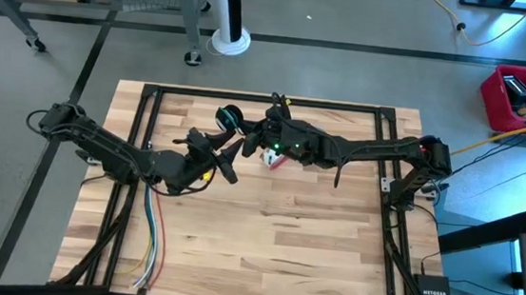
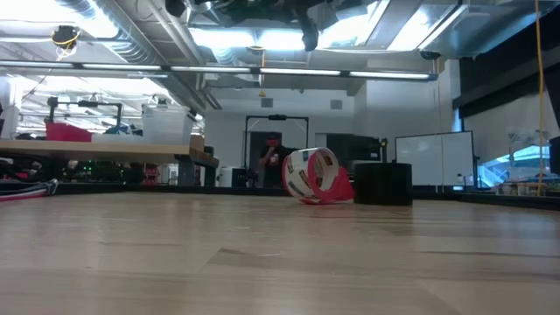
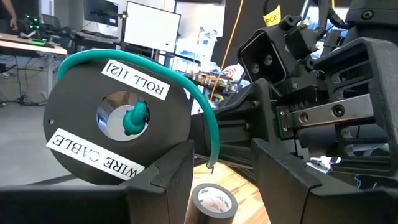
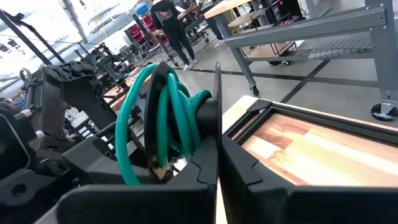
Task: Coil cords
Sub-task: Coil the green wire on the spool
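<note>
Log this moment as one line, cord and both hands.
cord: green coil on black spool, held above table | right hand: shut on cord | left hand: open, facing spool | tape roll: on table

A robotics lab: workbenches (image 2: 105, 149), whiteboard (image 2: 426, 159), exposed ceiling ducts (image 2: 131, 26).

My two arms are dark, jointed black. A green light glows on my right arm (image 1: 275, 150); green, yellow, red wires (image 1: 152, 238) pass beneath my left arm.
</note>
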Action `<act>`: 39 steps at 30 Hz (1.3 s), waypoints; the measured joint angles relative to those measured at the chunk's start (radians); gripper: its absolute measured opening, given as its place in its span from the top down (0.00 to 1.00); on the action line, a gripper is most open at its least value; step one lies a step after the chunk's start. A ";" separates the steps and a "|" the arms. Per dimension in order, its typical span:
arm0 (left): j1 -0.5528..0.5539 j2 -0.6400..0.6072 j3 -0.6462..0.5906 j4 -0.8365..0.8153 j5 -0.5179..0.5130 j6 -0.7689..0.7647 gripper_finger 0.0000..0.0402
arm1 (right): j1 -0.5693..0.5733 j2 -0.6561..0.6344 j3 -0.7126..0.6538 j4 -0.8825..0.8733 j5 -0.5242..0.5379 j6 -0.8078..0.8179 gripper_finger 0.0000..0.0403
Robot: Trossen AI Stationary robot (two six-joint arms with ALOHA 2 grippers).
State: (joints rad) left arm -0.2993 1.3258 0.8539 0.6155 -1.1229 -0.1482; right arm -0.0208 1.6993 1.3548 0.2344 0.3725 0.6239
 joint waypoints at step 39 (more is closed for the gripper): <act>0.005 0.012 0.000 0.039 -0.002 0.034 0.99 | 0.001 0.001 -0.001 0.000 -0.096 0.007 0.99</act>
State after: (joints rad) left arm -0.2943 1.3376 0.8543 0.6547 -1.1252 -0.1145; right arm -0.0196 1.7004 1.3540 0.2343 0.2767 0.6313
